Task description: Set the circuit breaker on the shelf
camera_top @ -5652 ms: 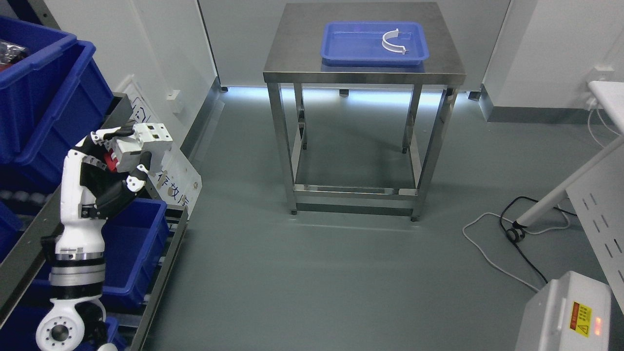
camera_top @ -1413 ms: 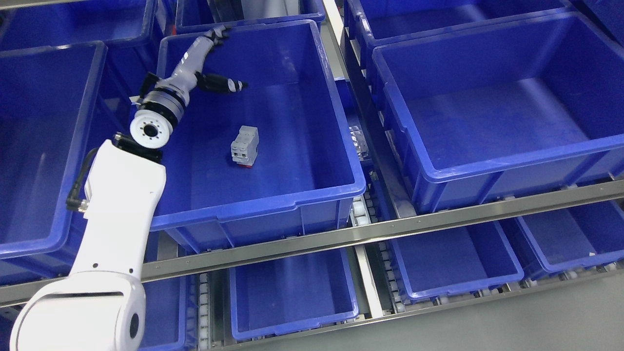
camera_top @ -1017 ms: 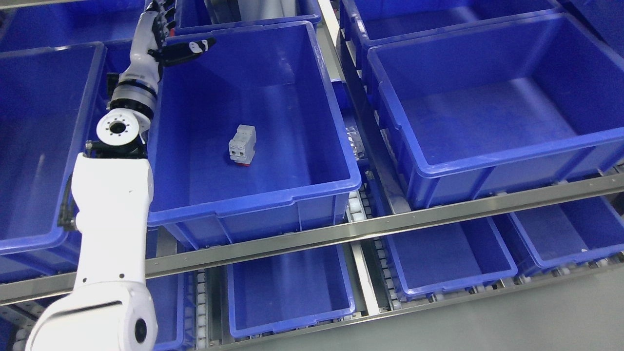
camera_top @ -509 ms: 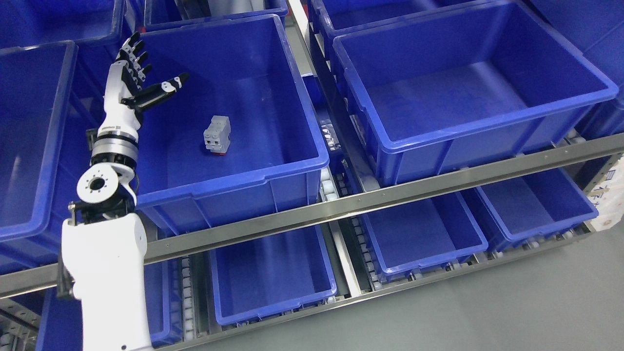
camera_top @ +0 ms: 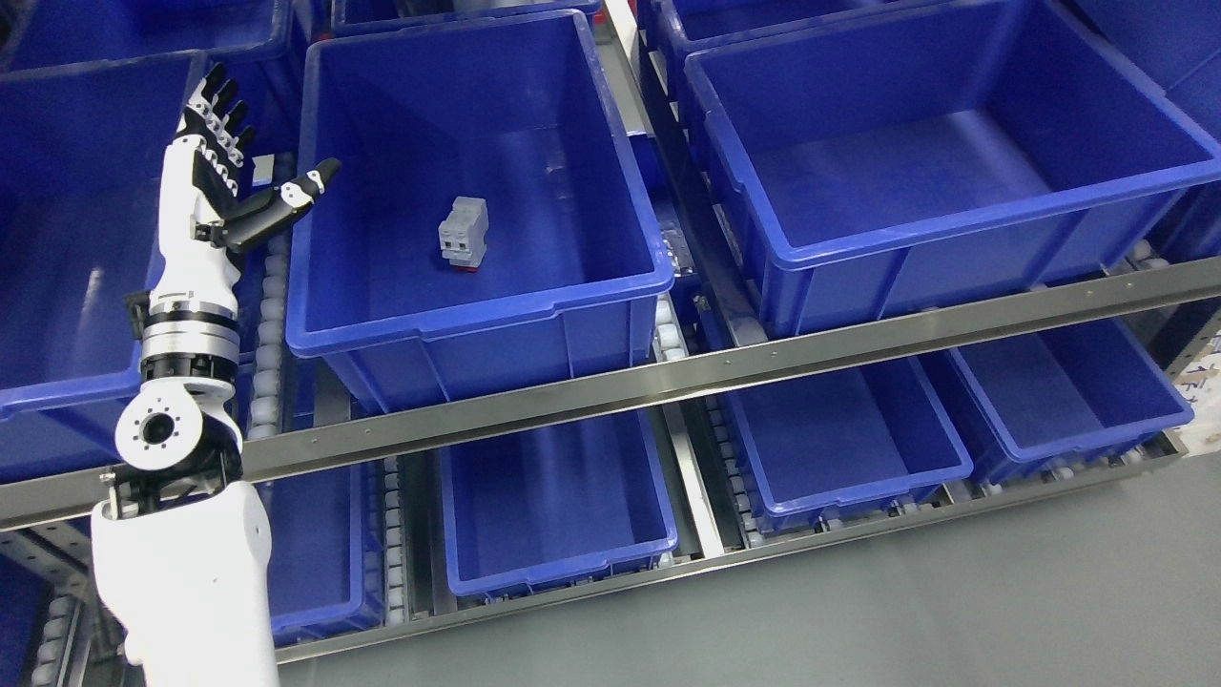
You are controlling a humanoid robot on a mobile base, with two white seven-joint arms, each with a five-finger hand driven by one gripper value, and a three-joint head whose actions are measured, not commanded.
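On bin (camera_top: 458,329) floor: circuit breaker (camera_top: 463,234), rigid, compact, light we judge. We'd grip flat sides. Our left hand (camera_top: 215,196) hovers outside, fingers spread, empty.

Empty blue bins (camera_top: 944,143) (upper and lower tiers), grey floor (camera_top: 954,611)

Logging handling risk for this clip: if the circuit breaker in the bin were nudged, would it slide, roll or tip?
The circuit breaker looks rigid and boxy, so rolling seems unlikely. It lies on the smooth floor of the blue bin, so it would probably slide rather than tip.
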